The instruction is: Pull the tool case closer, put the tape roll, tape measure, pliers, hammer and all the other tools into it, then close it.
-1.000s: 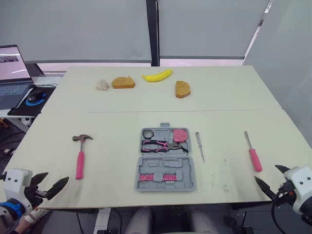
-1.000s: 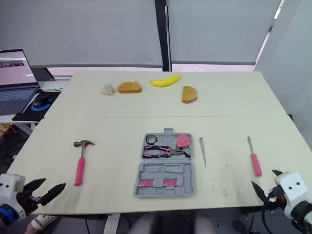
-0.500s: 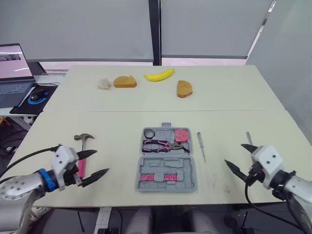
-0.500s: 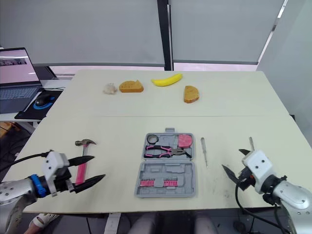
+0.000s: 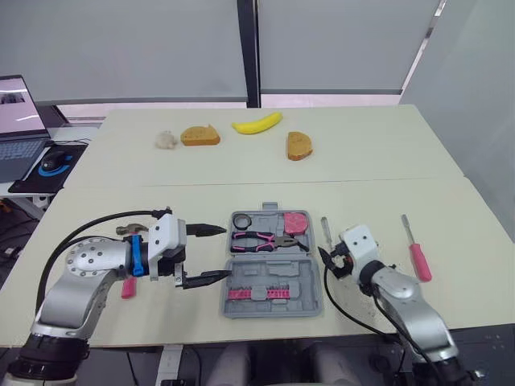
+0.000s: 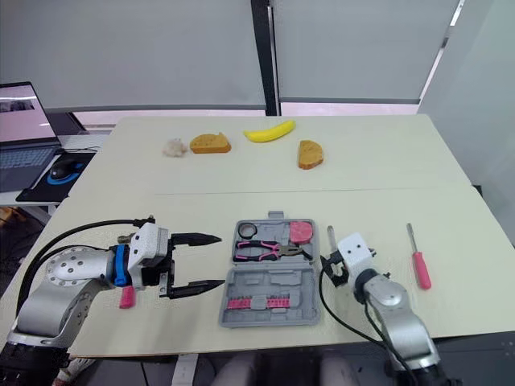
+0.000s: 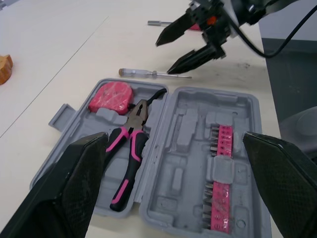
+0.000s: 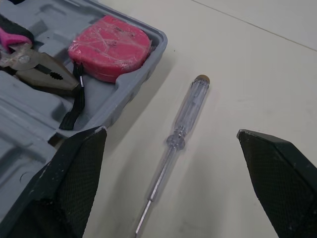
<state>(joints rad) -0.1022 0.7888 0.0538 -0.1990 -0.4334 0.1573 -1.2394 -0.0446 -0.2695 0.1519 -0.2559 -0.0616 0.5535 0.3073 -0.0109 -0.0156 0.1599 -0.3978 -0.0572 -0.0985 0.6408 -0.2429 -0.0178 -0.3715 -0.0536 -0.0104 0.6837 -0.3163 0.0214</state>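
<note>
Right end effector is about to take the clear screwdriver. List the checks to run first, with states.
1. Right end effector open: ok, close by the clear screwdriver.
2. Screwdriver lying free, apart from the tool case: ok.
3. Case open: ok; pliers and tape measure inside.
4. Left end effector clear: ok, open at the case's left side.
5. All tools packed: not ok; hammer and pink-handled screwdriver lie on the table.
6. Free slot for the clear screwdriver: cannot tell.

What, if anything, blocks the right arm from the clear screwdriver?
Nothing, so probably yes: right gripper hovers close to the clear screwdriver, jaws open, bare table around it. The tool case wall alongside is the only tight spot.
</note>
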